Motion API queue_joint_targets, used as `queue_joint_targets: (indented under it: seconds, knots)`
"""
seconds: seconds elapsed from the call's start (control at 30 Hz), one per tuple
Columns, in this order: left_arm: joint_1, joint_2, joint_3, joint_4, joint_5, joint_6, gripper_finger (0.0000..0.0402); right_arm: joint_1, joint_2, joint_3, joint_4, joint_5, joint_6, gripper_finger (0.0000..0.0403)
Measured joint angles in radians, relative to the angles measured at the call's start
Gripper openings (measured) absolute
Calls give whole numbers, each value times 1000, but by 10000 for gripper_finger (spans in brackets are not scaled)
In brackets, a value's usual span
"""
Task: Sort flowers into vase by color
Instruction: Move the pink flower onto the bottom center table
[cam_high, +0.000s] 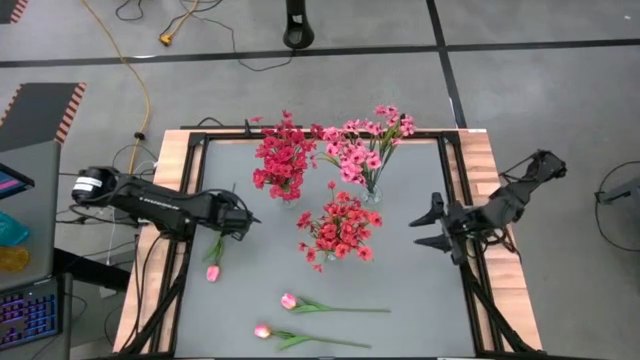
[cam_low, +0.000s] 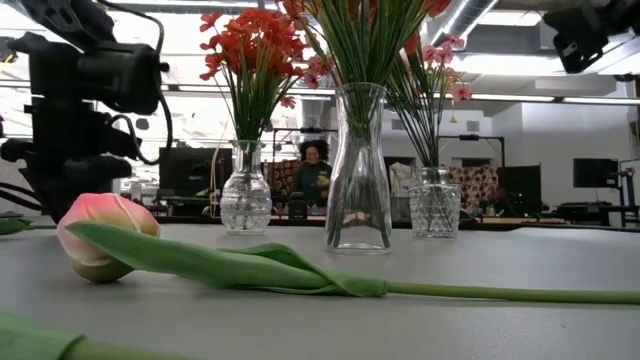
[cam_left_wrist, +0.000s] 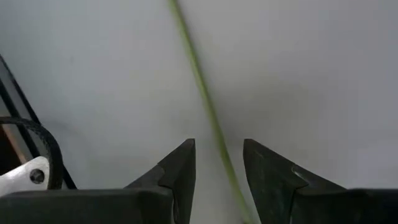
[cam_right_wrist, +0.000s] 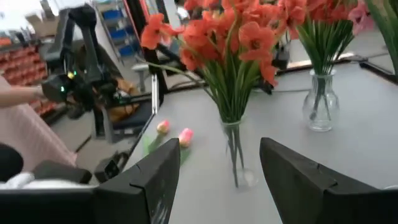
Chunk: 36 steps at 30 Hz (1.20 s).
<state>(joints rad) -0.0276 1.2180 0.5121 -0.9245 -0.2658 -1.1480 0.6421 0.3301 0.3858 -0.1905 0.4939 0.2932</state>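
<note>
Pink tulip buds are what remain of my sorting job. Three vases at the counter's centre and twelve o'clock side are filled: a crimson spray (cam_high: 283, 160) at eleven o'clock, a light pink spray (cam_high: 365, 148) at one o'clock, and a red spray (cam_high: 340, 228) at the middle, each in a clear glass vase (cam_low: 357, 170).

Three tulips lie loose on the counter (cam_high: 420, 290). One tulip (cam_high: 213, 270) rests at eight o'clock, and my left gripper (cam_high: 243, 217) hangs just above its thin green stem (cam_left_wrist: 208, 109); the wrist view shows the jaws parted with the stem running between them, gripping nothing yet. I judge the pick is about to begin. A second tulip (cam_high: 289, 300) and a third tulip (cam_high: 263, 330) lie at six o'clock, stems pointing toward three o'clock, untouched.

My right gripper (cam_high: 428, 226) waits at three o'clock, jaws spread wide and empty, facing the red spray.

Underfoot, the counter is plain matte grey inside a wooden border and black frame. Beyond it, the low view shows a lab with monitors, and a person seated far behind the vases.
</note>
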Motion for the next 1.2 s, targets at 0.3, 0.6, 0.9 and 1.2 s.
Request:
queue_joint_targets:
  seconds: [0.3, 0.6, 0.9, 1.2]
  knots:
    - [76, 64, 4, 31, 53, 94, 92, -51, -42, -169, 258, -9, -21, 248]
    - [83, 68, 3, 50, 66, 142, 7, -131, -43, -184, 311, -21, -134, 248]
    - [83, 69, 2, 55, 70, 137, 2, -186, -65, -184, 279, -136, -234, 248]
    - [82, 63, 4, 59, 34, 145, 0, -202, -288, -206, 138, -130, -251, 248]
